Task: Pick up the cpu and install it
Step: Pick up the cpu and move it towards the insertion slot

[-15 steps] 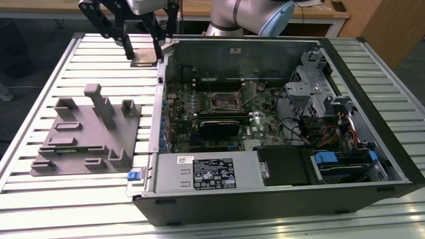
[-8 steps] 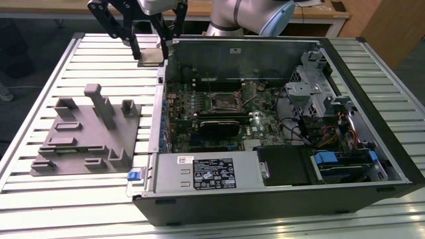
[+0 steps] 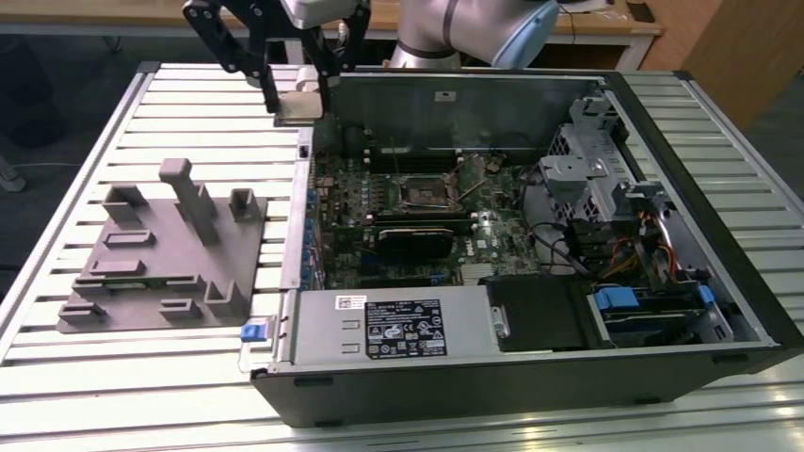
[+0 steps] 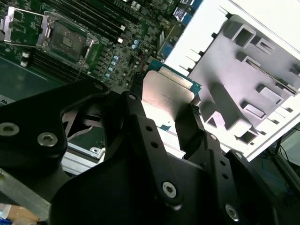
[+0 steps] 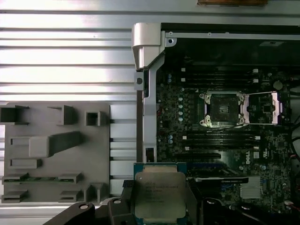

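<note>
Hand [image 4: 163,103] clamped on the cpu [image 5: 159,194] by opposite edges. Light, stiff, thin plate; underside likely fragile, so edge grip suits.

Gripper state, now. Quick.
Gripper: shut on the cpu, holding it up off the table.

Illegible print marks the cpu [image 5: 159,194] and a white label [image 3: 399,325].
</note>
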Action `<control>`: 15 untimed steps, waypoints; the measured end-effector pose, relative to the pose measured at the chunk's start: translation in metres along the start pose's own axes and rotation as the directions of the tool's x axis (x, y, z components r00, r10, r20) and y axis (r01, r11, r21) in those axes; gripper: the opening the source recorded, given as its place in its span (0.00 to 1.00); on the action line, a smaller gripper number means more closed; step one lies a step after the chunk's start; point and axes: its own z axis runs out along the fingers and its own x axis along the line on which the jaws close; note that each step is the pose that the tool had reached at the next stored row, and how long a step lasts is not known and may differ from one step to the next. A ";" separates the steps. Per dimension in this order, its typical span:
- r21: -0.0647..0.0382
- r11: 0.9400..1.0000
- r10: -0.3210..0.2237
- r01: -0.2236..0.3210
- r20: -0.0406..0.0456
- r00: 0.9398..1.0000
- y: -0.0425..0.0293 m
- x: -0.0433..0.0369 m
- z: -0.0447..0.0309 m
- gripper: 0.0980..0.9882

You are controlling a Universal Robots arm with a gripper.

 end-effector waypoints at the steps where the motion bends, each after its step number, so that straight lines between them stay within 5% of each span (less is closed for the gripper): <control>1: 0.000 1.000 0.000 0.000 0.000 1.000 0.0000 -0.0021 0.0001 0.48; 15: 0.000 1.000 0.000 0.000 0.000 1.000 0.0005 -0.0287 0.0011 0.48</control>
